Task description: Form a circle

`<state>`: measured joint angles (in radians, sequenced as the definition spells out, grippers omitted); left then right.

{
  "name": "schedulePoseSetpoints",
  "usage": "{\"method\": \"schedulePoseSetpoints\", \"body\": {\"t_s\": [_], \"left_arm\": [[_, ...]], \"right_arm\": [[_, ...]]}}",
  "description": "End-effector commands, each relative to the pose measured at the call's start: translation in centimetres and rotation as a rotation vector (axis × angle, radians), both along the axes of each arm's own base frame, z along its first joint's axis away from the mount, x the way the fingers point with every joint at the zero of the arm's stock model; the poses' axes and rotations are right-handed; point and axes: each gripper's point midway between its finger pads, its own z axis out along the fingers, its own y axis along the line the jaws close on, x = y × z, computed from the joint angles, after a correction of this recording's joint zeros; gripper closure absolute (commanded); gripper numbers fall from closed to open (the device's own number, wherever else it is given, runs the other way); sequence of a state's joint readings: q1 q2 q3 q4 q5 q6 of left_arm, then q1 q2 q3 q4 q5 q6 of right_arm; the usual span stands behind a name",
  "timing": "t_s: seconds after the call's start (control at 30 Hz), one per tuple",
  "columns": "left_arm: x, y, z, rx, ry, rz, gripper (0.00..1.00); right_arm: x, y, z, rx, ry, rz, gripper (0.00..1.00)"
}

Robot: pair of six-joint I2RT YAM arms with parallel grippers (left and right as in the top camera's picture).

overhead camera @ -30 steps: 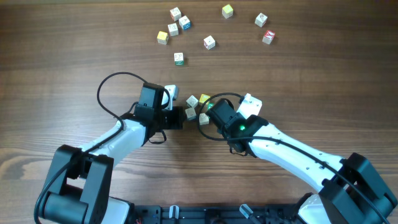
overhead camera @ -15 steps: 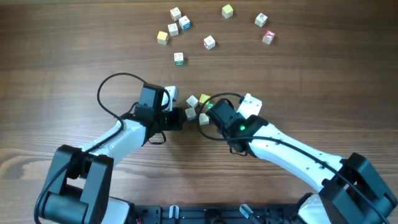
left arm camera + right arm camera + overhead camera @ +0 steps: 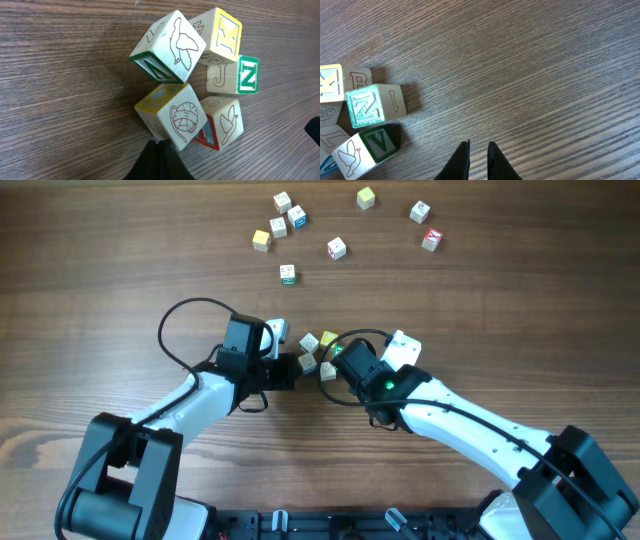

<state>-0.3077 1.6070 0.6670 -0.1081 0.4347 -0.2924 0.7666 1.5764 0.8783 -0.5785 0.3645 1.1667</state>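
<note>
Where the two arms meet at the near middle of the bench [image 3: 120, 290], the circle [image 3: 318, 352] lies as a tight ring of five letter cubes. In the left wrist view, from left to right, the markings are:

- the goose cube [image 3: 170, 47], green-edged, with a bird drawing
- below it, the yarn cube [image 3: 175, 120], yellow-edged, with a ball of yarn
- the "K" cube [image 3: 223, 34], yellow
- the "N" cube [image 3: 247, 75], with a green "N" and a "J" on the adjoining face
- the dove cube [image 3: 225, 122], with a red-edged side

The right wrist view also shows "B", "I" and a green "V" on cube sides. Loose cubes [image 3: 337, 248] lie scattered at the far side, well apart from the ring.

The left fingers [image 3: 157, 160] are fully closed and hold nothing. Their tip stands at the foot of the yarn cube; contact cannot be confirmed. The right fingers [image 3: 489, 150] show a narrow gap, hold nothing, and hang over bare bench just right of the ring.
</note>
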Motion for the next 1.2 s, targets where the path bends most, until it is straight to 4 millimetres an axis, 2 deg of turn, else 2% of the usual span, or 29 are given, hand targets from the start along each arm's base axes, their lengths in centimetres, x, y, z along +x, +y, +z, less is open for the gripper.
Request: {"method": "schedulePoseSetpoints", "body": {"t_s": [0.0,0.77,1.17], "left_arm": [[-0.1,-0.5,-0.1,-0.018,0.016,-0.009,0.96],[0.1,-0.5,0.1,-0.023,0.004,-0.009,0.96],[-1.2,0.3,0.1,0.007,0.069,0.027,0.96]], "right_arm": [[0.1,-0.6,-0.3,-0.026,-0.009,-0.024,0.86],[0.2,-0.8,-0.4,-0.027,-0.005,-0.027,0.86],[0.0,-0.9,-0.5,-0.032,0.001,-0.027,0.9]]}}
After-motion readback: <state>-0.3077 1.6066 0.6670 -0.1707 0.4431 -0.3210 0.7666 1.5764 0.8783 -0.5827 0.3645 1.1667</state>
